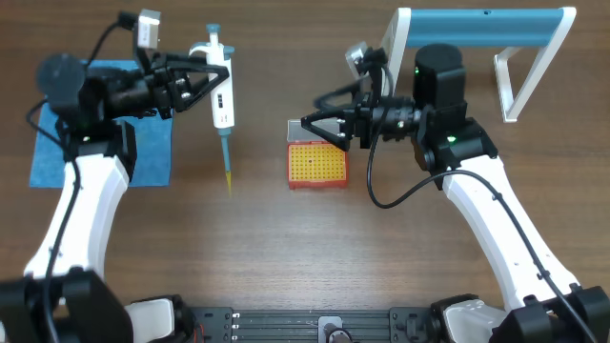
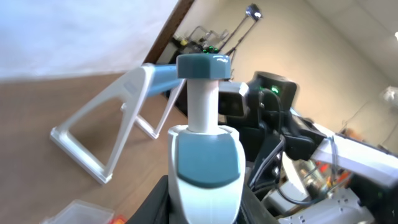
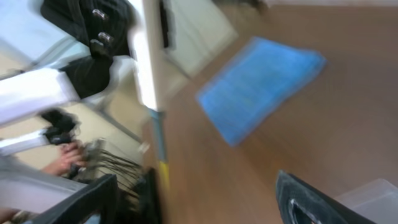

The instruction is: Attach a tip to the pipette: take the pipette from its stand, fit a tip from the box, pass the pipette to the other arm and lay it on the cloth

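At far left, flat blue cloth point(image 1: 95, 157) spread on a brown wooden tabletop point(image 1: 238, 257), partly covered by the left arm. Just right of the cloth, left gripper point(image 1: 214, 76) clamped on the upper body of a white plastic pipette with teal plunger point(image 1: 222, 105), held off the table between cloth and box. At the pipette's narrow end, a slim yellow tip point(image 1: 229, 176), pointing toward the arm bases in the top view.

Right of centre, small orange tip box point(image 1: 317, 164) on the table, packed with rows of yellow tips. Close by its far edge, right gripper point(image 1: 319, 129), fingers spread apart and holding nothing. Seen from the right wrist: pipette point(image 3: 149, 62) and cloth point(image 3: 261, 87) beyond those parted fingers.

At far right, white-and-blue pipette stand point(image 1: 486, 29), well apart from the pipette; from the left wrist, visible behind the plunger point(image 2: 202, 65).
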{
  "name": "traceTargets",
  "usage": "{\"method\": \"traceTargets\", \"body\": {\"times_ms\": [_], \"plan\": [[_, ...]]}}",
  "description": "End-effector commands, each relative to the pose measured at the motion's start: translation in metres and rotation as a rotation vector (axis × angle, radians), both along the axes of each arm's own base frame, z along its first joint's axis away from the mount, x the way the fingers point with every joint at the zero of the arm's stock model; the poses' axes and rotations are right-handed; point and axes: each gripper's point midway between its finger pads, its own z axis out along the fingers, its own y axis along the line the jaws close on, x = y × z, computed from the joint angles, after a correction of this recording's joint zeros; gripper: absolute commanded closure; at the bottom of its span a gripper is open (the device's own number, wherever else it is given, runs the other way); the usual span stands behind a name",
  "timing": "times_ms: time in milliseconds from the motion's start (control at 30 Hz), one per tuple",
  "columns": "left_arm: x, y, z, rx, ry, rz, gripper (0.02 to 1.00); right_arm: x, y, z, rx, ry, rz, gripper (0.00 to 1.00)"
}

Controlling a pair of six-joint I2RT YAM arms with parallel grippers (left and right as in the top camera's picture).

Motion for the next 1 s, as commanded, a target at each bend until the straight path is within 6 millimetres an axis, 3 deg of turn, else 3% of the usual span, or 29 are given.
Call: {"method": "traceTargets", "body": {"times_ms": [33,133,267,367,467,533,700,800,867,900,1000], "plan": [[0.048,0.013,-0.065,0.013,0.154,0.138,0.991,0.040,-0.036,-0.053,-0.317,-0.024,-0.305,0.169],[0.066,0.022,-0.097,0.058,0.248,0.268,0.993,0.048,-0.047,-0.061,-0.392,-0.034,-0.389,0.167],[0.077,0.021,-0.115,0.112,0.304,0.371,0.991,0.055,-0.062,-0.069,-0.470,-0.033,-0.473,0.167],[0.082,0.020,-0.134,0.222,0.357,0.443,0.991,0.048,-0.083,-0.080,-0.572,0.009,-0.544,0.167],[0.081,0.037,-0.146,0.379,0.427,0.513,0.991,0.037,-0.104,-0.081,-0.660,0.028,-0.611,0.167],[0.078,0.059,-0.139,0.522,0.446,0.560,0.993,0.030,-0.117,-0.073,-0.699,0.016,-0.661,0.165],[0.072,0.115,-0.088,0.734,0.416,0.679,0.993,0.007,-0.144,-0.029,-0.711,-0.078,-0.781,0.167],[0.060,0.153,-0.067,0.836,0.415,0.748,0.991,-0.017,-0.165,0.018,-0.664,-0.195,-0.896,0.165],[0.051,0.176,-0.065,0.893,0.440,0.787,0.993,-0.036,-0.180,0.048,-0.623,-0.276,-0.980,0.165],[0.044,0.191,-0.068,0.920,0.471,0.806,0.991,-0.055,-0.194,0.072,-0.583,-0.341,-1.054,0.165],[0.036,0.215,-0.083,0.959,0.528,0.813,0.991,-0.097,-0.234,0.106,-0.551,-0.437,-1.255,0.165]]}}
